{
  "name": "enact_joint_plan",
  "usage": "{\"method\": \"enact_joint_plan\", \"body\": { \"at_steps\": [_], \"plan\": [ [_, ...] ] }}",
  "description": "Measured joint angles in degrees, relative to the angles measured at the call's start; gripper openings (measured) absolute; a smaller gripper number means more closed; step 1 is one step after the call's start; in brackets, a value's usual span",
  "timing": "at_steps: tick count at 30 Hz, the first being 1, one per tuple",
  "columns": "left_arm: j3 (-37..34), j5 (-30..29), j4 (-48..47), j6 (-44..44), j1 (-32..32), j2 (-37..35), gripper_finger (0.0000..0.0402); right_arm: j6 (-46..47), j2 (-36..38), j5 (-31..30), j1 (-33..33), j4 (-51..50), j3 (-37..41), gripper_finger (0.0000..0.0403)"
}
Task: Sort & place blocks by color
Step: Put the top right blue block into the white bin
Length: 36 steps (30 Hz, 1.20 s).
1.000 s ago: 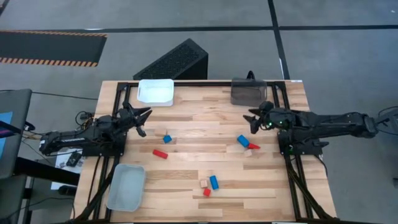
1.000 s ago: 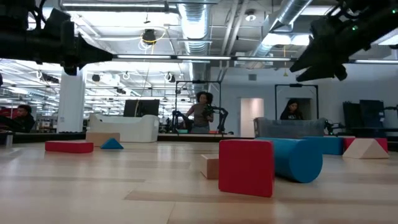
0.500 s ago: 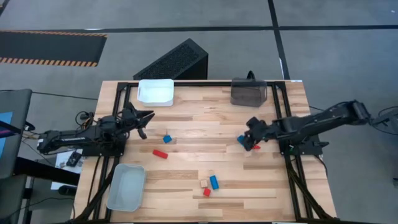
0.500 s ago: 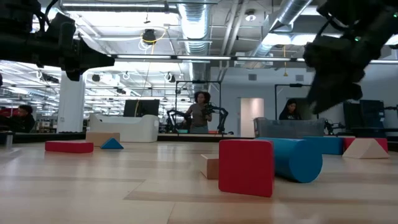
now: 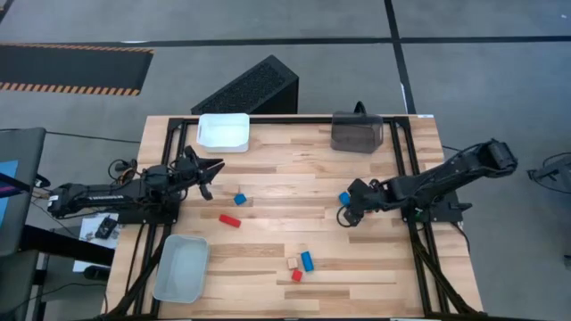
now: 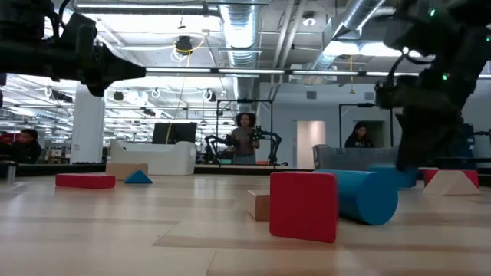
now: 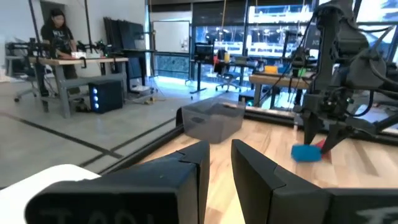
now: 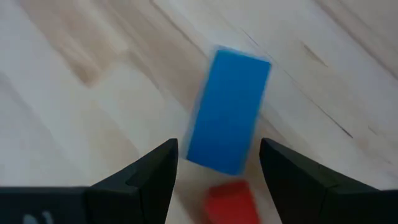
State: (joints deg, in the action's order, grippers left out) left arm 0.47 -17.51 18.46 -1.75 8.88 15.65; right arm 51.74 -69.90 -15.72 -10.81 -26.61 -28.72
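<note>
While the right pincer (image 5: 348, 212) hangs low over the right half of the worktop (image 5: 294, 183), its two fingers (image 8: 146, 177) are spread wide and pinch nothing. A blue block (image 8: 229, 119) lies flat on the wood just ahead of the fingertips, partly between them, set at a slant, and it does not touch either finger. A small red block (image 8: 231, 199) lies just beside the near end of the blue one. In the high view the blue block (image 5: 344, 198) shows at the edge of this pincer.

The left pincer (image 5: 211, 166) waits above the left side of the worktop, near a white bin (image 5: 223, 131), with a narrow gap between its fingers (image 7: 186, 171) and nothing in it.

Other blocks lie well apart from both pincers: a red bar (image 5: 230, 220) and a small blue block (image 5: 239, 199) left of the middle, and near the front edge a blue block (image 5: 307, 261), a red cube (image 5: 297, 275) and a light wood cube (image 5: 292, 263) close together. A dark bin (image 5: 357, 131) stands at the far edge, and a grey bin (image 5: 181, 267) at the front left corner.
</note>
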Motion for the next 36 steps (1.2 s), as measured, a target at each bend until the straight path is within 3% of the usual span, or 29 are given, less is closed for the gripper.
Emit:
{"method": "enact_joint_plan", "body": {
  "at_steps": [11, 24, 36],
  "plan": [
    [0.00, -1.59, 0.50, -0.52, 0.00, 3.24, 0.0056, -0.59, -0.66, -1.16, 0.46, 0.72, 0.01, 0.0255],
    [0.00, -1.58, 0.47, -0.57, 0.00, 3.22, 0.0056, 0.75, -0.71, -5.34, 0.31, 2.25, 0.01, 0.0255],
    [0.00, -2.37, 0.30, -0.01, 0.00, 3.22, 0.0056, 2.21, -0.71, -5.38, 0.45, 2.40, 2.50, 0.0243]
  ]
}}
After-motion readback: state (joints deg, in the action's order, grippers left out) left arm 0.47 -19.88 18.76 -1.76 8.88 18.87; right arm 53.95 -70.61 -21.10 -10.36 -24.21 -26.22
